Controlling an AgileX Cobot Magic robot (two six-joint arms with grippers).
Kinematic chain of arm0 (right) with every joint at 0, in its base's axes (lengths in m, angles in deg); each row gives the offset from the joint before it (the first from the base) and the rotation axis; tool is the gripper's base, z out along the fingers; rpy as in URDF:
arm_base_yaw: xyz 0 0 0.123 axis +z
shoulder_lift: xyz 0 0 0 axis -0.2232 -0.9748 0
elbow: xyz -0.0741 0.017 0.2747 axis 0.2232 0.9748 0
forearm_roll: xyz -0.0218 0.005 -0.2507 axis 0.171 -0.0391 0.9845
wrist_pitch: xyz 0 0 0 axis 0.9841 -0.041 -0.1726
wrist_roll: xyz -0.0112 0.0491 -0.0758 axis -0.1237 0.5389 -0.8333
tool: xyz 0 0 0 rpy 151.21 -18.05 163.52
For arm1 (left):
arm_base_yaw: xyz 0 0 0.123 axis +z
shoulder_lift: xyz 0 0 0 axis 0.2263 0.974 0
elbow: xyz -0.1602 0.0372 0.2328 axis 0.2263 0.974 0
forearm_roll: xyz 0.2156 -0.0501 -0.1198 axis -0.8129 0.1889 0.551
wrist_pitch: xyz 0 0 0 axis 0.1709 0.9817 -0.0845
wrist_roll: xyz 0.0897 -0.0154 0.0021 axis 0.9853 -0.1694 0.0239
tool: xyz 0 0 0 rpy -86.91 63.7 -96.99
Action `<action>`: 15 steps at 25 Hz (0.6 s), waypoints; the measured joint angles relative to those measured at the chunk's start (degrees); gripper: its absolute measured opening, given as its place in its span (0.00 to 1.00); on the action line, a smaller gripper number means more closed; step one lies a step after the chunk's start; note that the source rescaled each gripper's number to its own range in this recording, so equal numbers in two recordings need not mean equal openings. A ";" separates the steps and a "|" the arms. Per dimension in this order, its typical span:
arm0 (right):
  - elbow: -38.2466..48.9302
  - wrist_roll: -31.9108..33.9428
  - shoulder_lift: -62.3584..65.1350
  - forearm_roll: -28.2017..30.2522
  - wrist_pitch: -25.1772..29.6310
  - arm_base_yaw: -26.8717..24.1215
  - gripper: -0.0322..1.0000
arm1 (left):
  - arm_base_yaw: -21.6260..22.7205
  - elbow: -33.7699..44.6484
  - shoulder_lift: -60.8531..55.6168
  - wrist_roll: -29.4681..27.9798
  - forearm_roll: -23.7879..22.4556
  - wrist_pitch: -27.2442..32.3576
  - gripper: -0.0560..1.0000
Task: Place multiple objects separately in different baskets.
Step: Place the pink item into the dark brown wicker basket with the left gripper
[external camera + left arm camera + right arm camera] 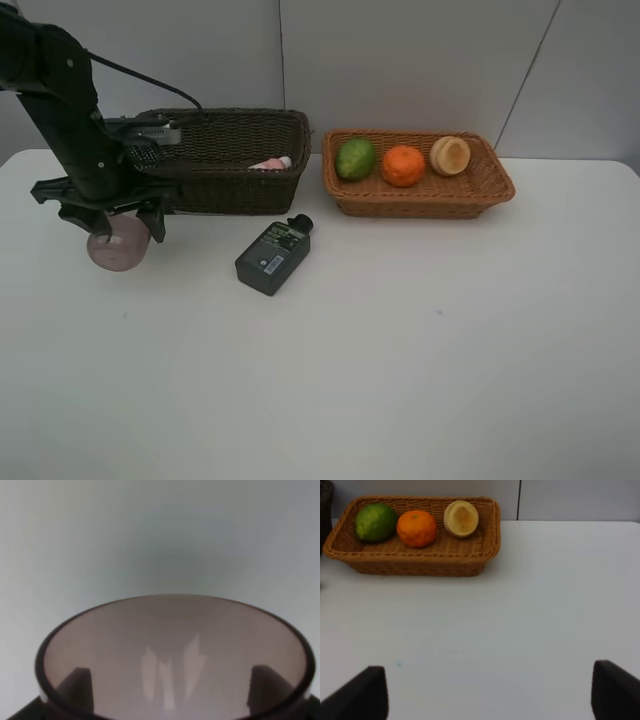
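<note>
Flat bottle (273, 257): loose on table (400, 380), centre-left of frame.
Purple cup (118, 243): far left, mid-height, clamped in left gripper (110, 215).
Dark basket (240, 185): upper left, behind cup.
Right gripper (490, 695): spread wide, empty.
Step (judged): cup transfer; next, clear basket rim, then release.

Bottle (272, 257) before left basket (235, 190)
</note>
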 joint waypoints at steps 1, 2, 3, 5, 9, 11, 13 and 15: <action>0.00 0.00 0.00 0.00 0.00 0.00 0.83 | -0.08 0.00 -0.96 0.00 0.07 0.57 0.34; 0.00 0.00 0.00 0.00 0.00 0.00 0.83 | -0.08 0.00 -1.92 0.05 0.12 0.77 0.34; 0.00 0.00 0.05 0.00 0.00 0.00 0.83 | -0.13 0.00 -2.64 0.05 0.14 0.81 0.34; 0.00 0.00 0.04 0.00 0.00 0.00 0.83 | -0.13 0.00 -4.21 0.05 0.20 0.85 0.34; 0.00 0.00 0.04 0.00 0.00 0.00 0.83 | -0.13 0.00 -6.24 1.14 0.25 -0.35 0.34; 0.00 0.00 0.04 0.00 0.00 0.00 0.83 | -0.13 0.00 -6.38 1.35 0.25 -2.78 0.34; 0.00 0.00 0.04 0.00 0.00 0.00 0.83 | -0.13 0.00 -6.38 1.39 0.25 -5.87 0.34; 0.00 0.00 0.04 0.00 0.00 0.00 0.83 | -0.13 -0.65 -6.38 1.46 0.25 -8.00 0.34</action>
